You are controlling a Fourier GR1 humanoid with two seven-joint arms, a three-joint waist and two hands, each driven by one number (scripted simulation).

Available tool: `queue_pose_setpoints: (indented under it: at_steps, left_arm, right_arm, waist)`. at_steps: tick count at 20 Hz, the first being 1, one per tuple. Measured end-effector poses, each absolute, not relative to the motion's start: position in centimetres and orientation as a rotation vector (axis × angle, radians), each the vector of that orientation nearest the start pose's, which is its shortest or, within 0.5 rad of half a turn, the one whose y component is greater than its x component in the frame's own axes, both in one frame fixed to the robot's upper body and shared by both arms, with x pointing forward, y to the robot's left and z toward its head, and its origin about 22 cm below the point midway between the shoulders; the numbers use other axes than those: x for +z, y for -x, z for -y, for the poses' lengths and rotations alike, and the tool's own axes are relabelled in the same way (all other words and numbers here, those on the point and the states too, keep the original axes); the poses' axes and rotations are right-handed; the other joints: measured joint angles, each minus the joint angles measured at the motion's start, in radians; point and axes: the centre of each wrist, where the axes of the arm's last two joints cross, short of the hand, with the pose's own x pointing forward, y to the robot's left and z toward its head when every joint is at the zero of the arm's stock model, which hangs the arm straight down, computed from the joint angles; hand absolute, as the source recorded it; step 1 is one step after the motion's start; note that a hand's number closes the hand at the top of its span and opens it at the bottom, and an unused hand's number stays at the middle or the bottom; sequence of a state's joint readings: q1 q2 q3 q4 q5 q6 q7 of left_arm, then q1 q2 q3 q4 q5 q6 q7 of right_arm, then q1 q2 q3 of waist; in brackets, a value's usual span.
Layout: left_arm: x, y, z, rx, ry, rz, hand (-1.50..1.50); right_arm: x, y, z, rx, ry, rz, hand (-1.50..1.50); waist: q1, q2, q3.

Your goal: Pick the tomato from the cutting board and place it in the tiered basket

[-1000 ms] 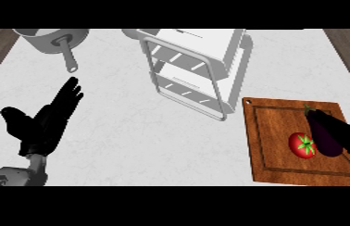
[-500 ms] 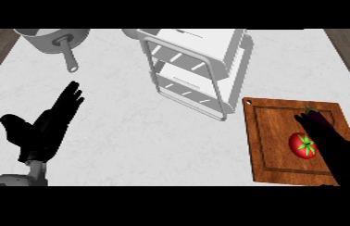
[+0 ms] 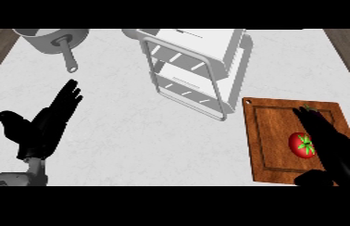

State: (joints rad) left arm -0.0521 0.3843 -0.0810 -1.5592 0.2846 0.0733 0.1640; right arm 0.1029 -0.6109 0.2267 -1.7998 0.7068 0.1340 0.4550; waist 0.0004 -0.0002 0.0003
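The tomato [image 3: 303, 144] was seen lying on the cutting board [image 3: 273, 141] at the lower right of the frame, with its green stalk end turned up and part of its right side covered by the right hand [image 3: 327, 139]. Compared with the pictures from a second and half a second before, that hand had been brought leftward and further up the frame from the right edge, so that its straight fingers now lay along the tomato's right flank, reaching past it toward the board's upper edge; the thumb [image 3: 311, 178] was shown below the tomato, apart from it. The hand was spread wide and nothing was held in it. The tomato itself had not been shifted on the board across the three pictures. From this it was judged that the approach was nearly finished and the closing of the fingers round the tomato had yet to be made. The tiered basket [image 3: 195, 67] stood at the upper middle of the frame, well apart from the board, with no tomato in it. The left hand [image 3: 42, 125] was kept open and resting at the lower left, fingers pointing up the frame, hardly altered from before.
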Motion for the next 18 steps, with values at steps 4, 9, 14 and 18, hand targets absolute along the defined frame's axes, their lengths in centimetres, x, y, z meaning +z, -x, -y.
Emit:
queue_pose_setpoints:
  at_steps: [4, 9, 14, 18]
  left_arm:
    - [2.9, -25.4, -29.5, -0.089, -0.07, 1.418, 0.0]
    - [3.3, -25.5, -29.0, -0.091, -0.075, 1.418, 0.0]
    - [3.1, -25.9, -28.4, -0.09, -0.069, 1.419, 0.0]
    - [2.6, -25.9, -28.5, -0.093, -0.074, 1.421, 0.0]
  right_arm:
    - [5.1, -21.2, 30.5, 1.051, 0.968, 1.005, -1.5]
    - [4.8, -21.8, 31.3, 1.108, 0.91, 0.931, 1.5]
    - [4.4, -21.4, 31.1, 1.202, 0.901, 0.909, 1.5]
    - [3.6, -21.5, 30.6, 1.262, 0.928, 0.923, 1.5]
  waist:
    - [-0.001, 0.0, 0.0]
    - [0.001, -0.004, -0.005]
    - [0.0, -0.006, -0.01]
    - [0.0, -0.009, -0.014]
